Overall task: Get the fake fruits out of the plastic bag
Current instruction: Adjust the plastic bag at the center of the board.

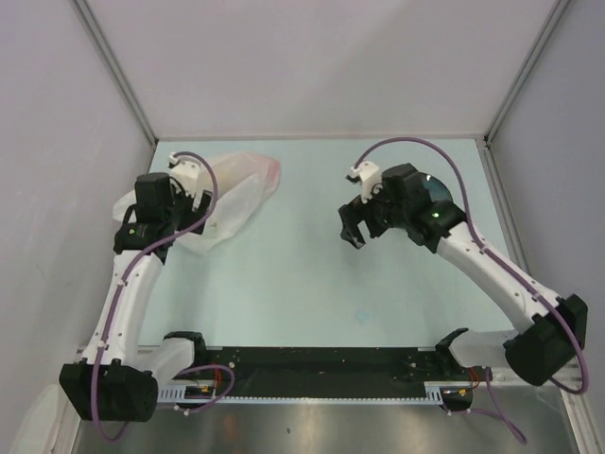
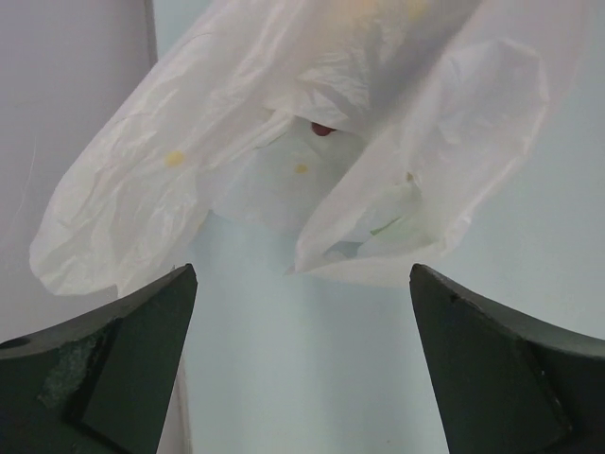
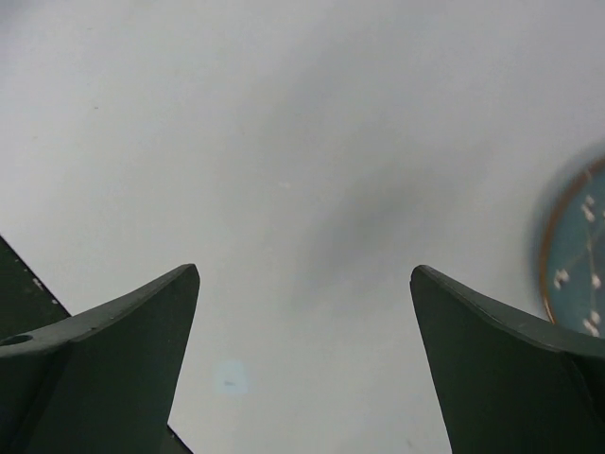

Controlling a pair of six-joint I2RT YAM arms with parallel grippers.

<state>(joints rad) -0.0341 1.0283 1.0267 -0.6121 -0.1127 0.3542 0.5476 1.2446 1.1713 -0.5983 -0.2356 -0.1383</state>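
Observation:
The plastic bag lies crumpled at the table's back left, thin, white and translucent. A pink tint shows through its right end. In the left wrist view the plastic bag fills the upper half, with a small dark red bit of fake fruit and faint yellow patches showing through; the fake fruits are otherwise hidden inside. My left gripper hangs open just short of the bag's near edge, with nothing between its fingers. My right gripper is open over bare table at centre right, far from the bag.
A round dark blue-grey plate with a gold rim lies at the back right, mostly under the right arm. Grey walls close in the table on the left, back and right. A dark rail runs along the near edge.

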